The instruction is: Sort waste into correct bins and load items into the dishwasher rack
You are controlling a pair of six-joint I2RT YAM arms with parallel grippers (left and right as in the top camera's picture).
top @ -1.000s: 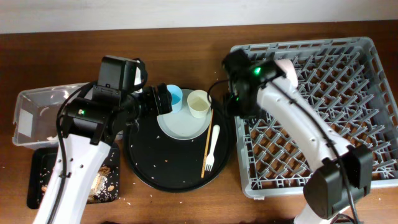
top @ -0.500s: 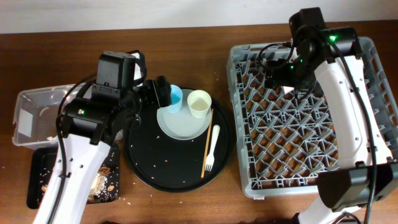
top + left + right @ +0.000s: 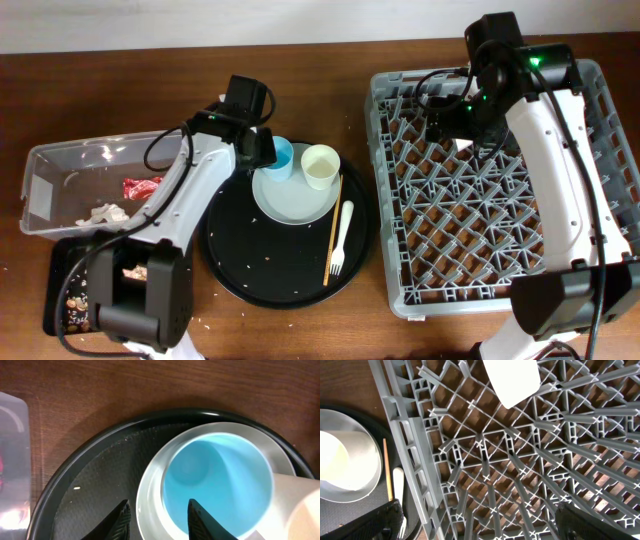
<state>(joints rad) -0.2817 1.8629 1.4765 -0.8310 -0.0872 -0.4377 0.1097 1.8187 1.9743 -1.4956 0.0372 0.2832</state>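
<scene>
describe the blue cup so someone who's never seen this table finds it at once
Find the big round black tray beside the grey rack. A pale plate lies at its far side with two cups on it. The blue cup is the left one; the other cup is cream.

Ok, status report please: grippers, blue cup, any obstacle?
Left gripper closing, astride blue cup rim. Right gripper open, empty, over rack. Cream cup close beside blue cup.

Soft, even light from above, no hard shadows.
At my left wrist the blue cup (image 3: 217, 485) looks slightly soft, the cream cup (image 3: 300, 510) blurs at the edge; at my right wrist the rack (image 3: 495, 460) is crisp, the pale bowl (image 3: 512, 380) washed out.
</scene>
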